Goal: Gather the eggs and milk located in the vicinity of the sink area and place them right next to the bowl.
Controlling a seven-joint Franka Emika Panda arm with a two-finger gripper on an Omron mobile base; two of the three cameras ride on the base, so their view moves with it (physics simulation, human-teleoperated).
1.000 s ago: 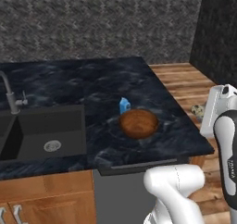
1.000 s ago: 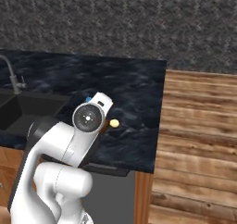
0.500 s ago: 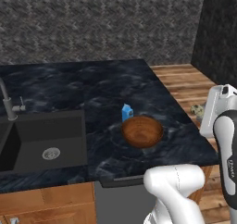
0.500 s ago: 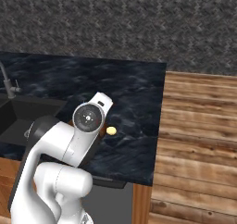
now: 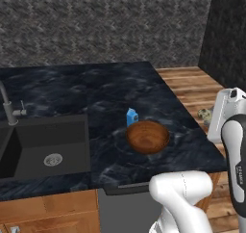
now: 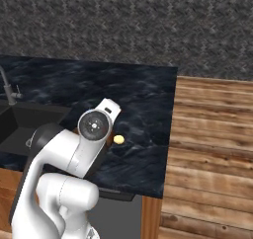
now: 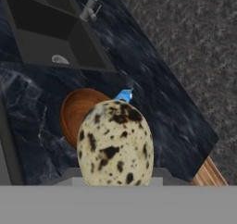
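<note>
My gripper (image 5: 210,117) is shut on a speckled egg (image 5: 204,114), held in the air off the counter's right end; up close the speckled egg (image 7: 115,144) is cream with dark spots. The brown wooden bowl (image 5: 147,136) sits on the dark counter, with the small blue milk carton (image 5: 132,116) upright just behind it. From the hand, the bowl (image 7: 76,112) and the milk (image 7: 123,96) lie beyond the held egg. The small pale yellow shape beside my arm is the held egg. The sink (image 5: 48,145) is at the left.
A thin grey faucet (image 5: 7,104) stands behind the sink basin (image 7: 46,33). The black marble counter (image 5: 105,92) ends at the right over a wooden floor (image 6: 212,134). A dark stone wall (image 5: 96,25) runs along the back.
Both base views have shifted as the base drove: sink, bowl and milk slid across the picture. The arm keeps its pose with the speckled egg still held.
</note>
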